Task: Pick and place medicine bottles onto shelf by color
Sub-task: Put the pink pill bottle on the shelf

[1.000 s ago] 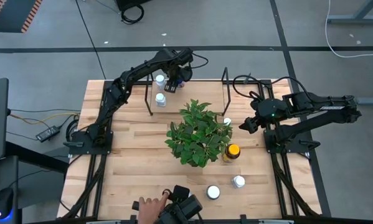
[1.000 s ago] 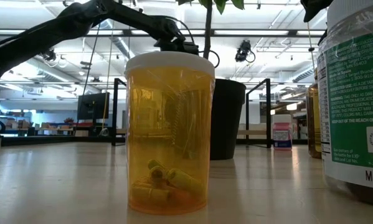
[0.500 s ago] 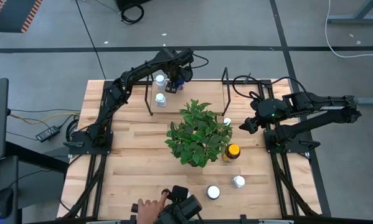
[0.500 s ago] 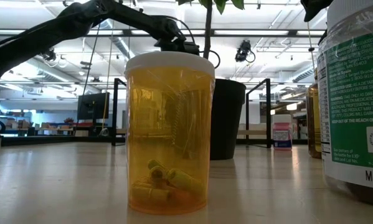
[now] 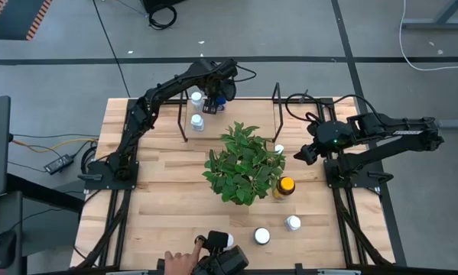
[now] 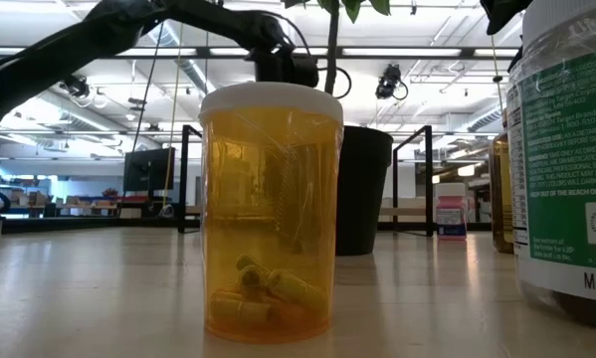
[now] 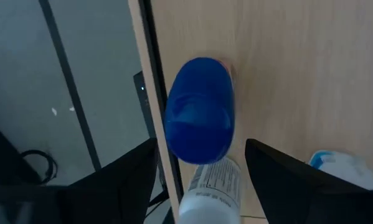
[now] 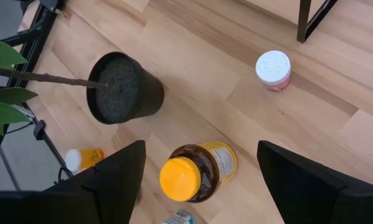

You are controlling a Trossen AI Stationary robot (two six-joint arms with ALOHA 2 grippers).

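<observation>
- Since a second ago: left pincer (image 5: 218, 97) opened wider and lifted slightly above the blue-capped round bottle (image 7: 198, 111); hand (image 5: 180, 262) at the near table edge shifted a little.
- Left pincer released, fingers (image 7: 121, 180) spread either side of the blue cap, not gripping; bottle upright inside the low black wire-frame shelf (image 5: 184, 122) at the far table edge.
- Two white-capped pill bottles (image 5: 197, 122) beside it on the shelf.
- Right pincer (image 5: 300, 153) spread wide, holding nothing, hovering right of the leafy green potted plant (image 5: 242, 163).
- Pale butcher-block wooden table (image 5: 152, 206): brown jar with yellow cap (image 5: 285, 186) near the plant, a small white-capped bottle (image 8: 273, 68) close by, two white-capped ones (image 5: 261, 236) toward the near edge.
- Grey concrete floor (image 5: 60, 46) with cables around; low view fronted by a translucent amber vial with white cap (image 6: 269, 209), bright open workshop behind.
</observation>
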